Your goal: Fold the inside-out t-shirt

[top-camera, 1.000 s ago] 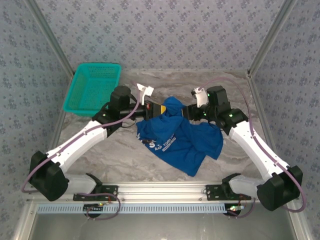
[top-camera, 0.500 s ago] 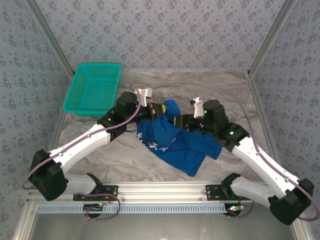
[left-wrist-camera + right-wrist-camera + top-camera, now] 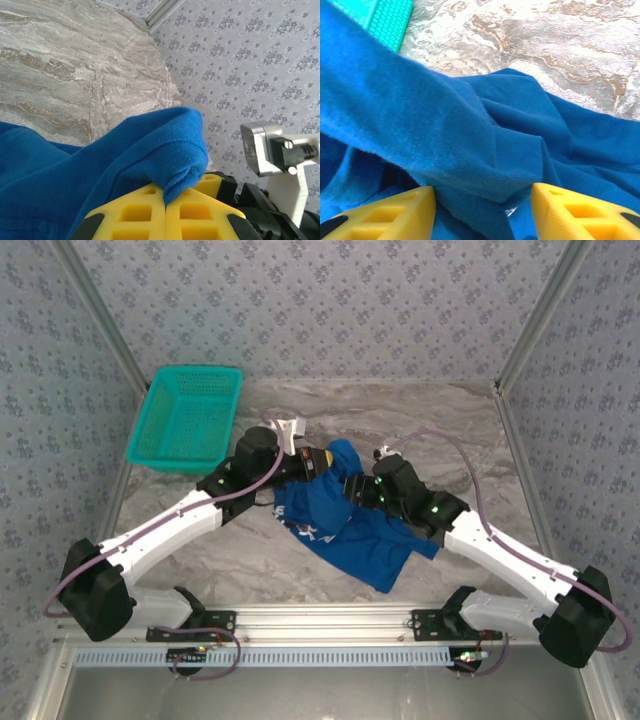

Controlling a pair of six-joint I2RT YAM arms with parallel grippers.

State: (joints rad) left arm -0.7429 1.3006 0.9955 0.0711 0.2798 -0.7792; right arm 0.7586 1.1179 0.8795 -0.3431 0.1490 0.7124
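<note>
**mopsy:** where's the blue t-shirt [image 3: 350, 530] sitting right now?

**yam_tinkerer:** it's a rumpled heap roughly mid table [image 3: 470, 430], with the pale print peeking out on its 9 o'clock side. The 12 o'clock end is bunched up where the claws are.

**mopsy:** and the claws?

**yam_tinkerer:** The left claw [image 3: 318, 462] is at the shirt's 11 o'clock corner, squeezed fully together. On its wrist cam the two yellow fingers [image 3: 135, 215] meet with a fold of blue hem nipped in the seam between them. The rest of the cloth drapes off toward 8 o'clock in that view.

The right claw [image 3: 352, 488] reaches in from 4 o'clock and sits just beside the left one, over the heap. Its jaws stand well apart. Its wrist cam shows a thick ridge of fabric running through the gap, with the pads [image 3: 570, 210] on either side. Can't tell if they actually press it tbh.

**mopsy:** anything else around?

**yam_tinkerer:** a teal mesh basket [image 3: 185, 420] at 10 o'clock from the shirt, well apart from it.
</note>
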